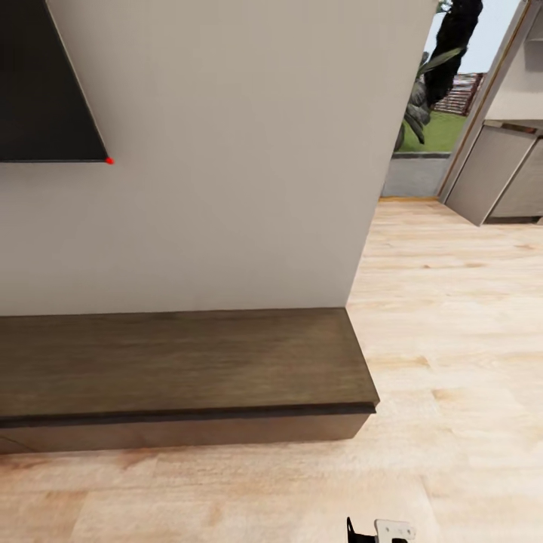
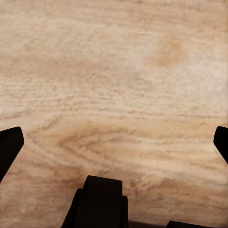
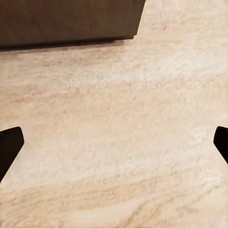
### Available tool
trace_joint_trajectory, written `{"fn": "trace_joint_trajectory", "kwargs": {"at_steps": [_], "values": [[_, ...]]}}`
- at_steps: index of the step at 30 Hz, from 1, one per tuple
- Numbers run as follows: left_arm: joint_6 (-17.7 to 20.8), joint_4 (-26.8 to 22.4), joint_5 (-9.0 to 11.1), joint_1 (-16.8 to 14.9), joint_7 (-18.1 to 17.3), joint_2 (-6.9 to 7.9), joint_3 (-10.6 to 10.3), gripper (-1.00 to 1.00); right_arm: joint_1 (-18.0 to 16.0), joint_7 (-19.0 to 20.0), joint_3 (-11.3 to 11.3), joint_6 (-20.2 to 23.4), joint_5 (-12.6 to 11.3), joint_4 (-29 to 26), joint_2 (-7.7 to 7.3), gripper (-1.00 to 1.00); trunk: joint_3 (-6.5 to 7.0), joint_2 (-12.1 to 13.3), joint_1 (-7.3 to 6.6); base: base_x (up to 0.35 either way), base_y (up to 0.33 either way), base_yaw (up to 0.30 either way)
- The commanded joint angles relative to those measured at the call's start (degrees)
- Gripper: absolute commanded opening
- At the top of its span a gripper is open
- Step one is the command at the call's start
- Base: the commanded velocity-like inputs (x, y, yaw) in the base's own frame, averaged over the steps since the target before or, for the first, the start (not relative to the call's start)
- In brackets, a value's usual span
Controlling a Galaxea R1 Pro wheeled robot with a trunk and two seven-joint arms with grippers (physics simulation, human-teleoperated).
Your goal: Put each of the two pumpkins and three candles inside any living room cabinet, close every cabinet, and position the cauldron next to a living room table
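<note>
Below, both pincers, left and right, gape wide, empty, over grainy pale floorboards; flat dark-wood cabinet.

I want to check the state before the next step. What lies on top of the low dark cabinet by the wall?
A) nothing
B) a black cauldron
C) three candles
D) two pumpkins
A: in the head view the cabinet top is bare dark wood from end to end.

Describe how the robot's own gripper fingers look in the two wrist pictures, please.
In both wrist views the fingers are plain matte black with blunt, angular tips: left gripper and right gripper. A black block-like part sits below the left one. No markings or cables show.
</note>
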Motion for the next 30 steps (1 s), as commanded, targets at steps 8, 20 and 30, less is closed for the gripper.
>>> {"fn": "trace_joint_trajectory", "kwargs": {"at_steps": [8, 20, 30], "values": [[0.0, 0.0, 0.0, 0.0, 0.0, 0.0, 0.0, 1.0, 0.0, 0.0, 0.0, 0.0, -0.2, 0.0, -0.04, 1.0, 0.75, 0.0, 0.0, 0.0, 0.0, 0.092], [0.0, 0.0, 0.0, 0.0, 0.0, 0.02, 0.0, 1.0, 0.0, 0.0, 0.0, 0.0, -0.3, 0.0, -0.04, 1.0, 1.88, 0.0, 0.0, 0.0, 0.0, 0.091], [0.0, 0.0, 0.0, 0.0, 0.0, 0.04, 0.0, 1.0, 0.0, 0.0, 0.0, 0.1, -0.4, -0.1, -0.12, 1.0, 2.77, 0.0, 0.0, 0.0, 0.0, 0.1]]}}
